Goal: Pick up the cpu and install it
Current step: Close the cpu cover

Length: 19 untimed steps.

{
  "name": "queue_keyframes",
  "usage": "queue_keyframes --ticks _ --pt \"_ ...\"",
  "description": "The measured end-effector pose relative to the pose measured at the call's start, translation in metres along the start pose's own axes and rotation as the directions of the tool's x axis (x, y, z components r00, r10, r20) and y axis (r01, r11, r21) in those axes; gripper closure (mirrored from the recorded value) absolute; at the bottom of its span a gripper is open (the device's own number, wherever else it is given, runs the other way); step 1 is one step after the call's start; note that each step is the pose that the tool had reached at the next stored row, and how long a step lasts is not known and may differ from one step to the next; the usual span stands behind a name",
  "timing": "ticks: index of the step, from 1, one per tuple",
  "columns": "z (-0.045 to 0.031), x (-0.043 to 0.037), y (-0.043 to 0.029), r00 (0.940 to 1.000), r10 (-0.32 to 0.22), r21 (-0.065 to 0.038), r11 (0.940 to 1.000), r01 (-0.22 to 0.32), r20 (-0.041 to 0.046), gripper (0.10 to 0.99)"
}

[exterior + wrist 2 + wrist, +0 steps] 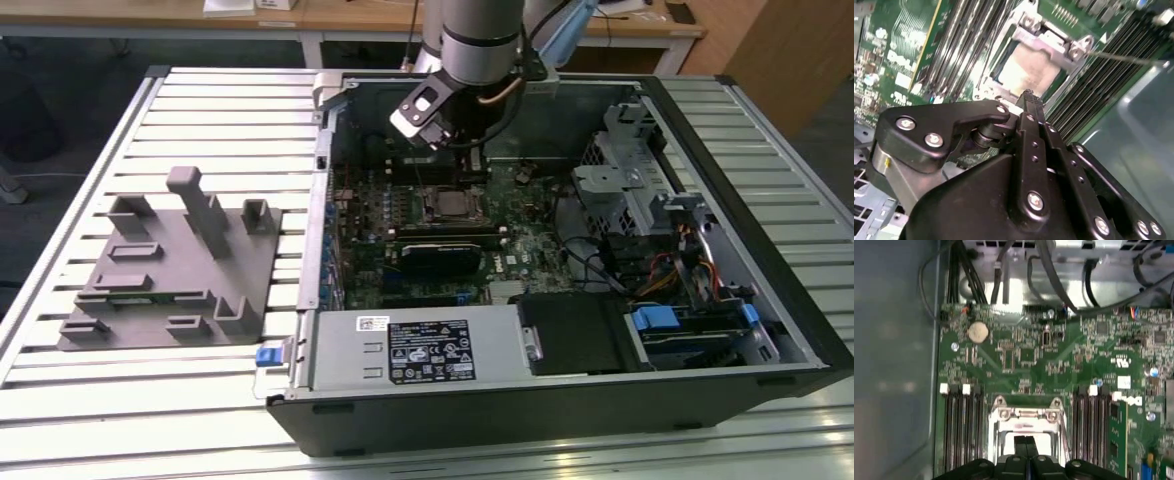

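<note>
The jaws are pressed together with nothing visible between them, and the gripper point(1028, 96) points its joined tip at the socket point(999, 415). The cpu point(1029, 70) lies flat inside that socket, its pale tan-grey top just beyond the tip in the second wrist view. Whether the tip touches it I cannot tell. My reading is that the cpu is already set in place and the shut fingers are hovering over it or seating it. To do that well, the tip should keep over the middle of the cpu's top, not an edge. It should travel straight along its own axis and press lightly, because a tilted or off-centre push could rock the chip on the contacts beneath. It should also keep away from the thin lever point(1124, 57) that juts out beside the socket. The second wrist view looks past the fingers at a slant and so gives the cpu's top and that lever. The first wrist view looks down the fingers: their fingertips point(1020, 442) meet at a thin seam and cover only part of the chip. It adds how squarely they sit between the memory slots point(961, 430) flanking the socket, with the green board point(1024, 355) beyond. The exterior view gives the wider layout: the arm point(478, 35) reaches down into the open case point(534, 425), and a grey fixture point(160, 280) stands on the table point(80, 400), well apart at the exterior view's left.
</note>
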State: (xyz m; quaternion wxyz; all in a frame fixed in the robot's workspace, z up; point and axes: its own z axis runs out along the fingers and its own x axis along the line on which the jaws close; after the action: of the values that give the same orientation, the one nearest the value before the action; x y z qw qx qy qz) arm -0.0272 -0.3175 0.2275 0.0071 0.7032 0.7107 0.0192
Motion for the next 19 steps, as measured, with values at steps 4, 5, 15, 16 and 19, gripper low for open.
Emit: queue_keyframes --ticks 4,5,15,16,19 --pt "0.0035 0.0000 -0.0153 1.0000 0.000 0.000 1.0000 0.000 0.0002 0.980" --pt "0.0044 0.0001 -0.0187 1.0000 0.000 0.000 1.0000 0.000 0.0001 0.980" --pt "0.0193 -0.0001 -0.0302 1.0000 0.000 0.000 1.0000 0.000 0.0000 0.980" --pt "0.0209 -0.0001 -0.0309 1.0000 0.000 0.000 1.0000 0.000 0.0001 0.980" --pt "0.0253 -0.0002 -0.0318 1.0000 0.000 0.000 1.0000 0.000 0.0000 0.980"
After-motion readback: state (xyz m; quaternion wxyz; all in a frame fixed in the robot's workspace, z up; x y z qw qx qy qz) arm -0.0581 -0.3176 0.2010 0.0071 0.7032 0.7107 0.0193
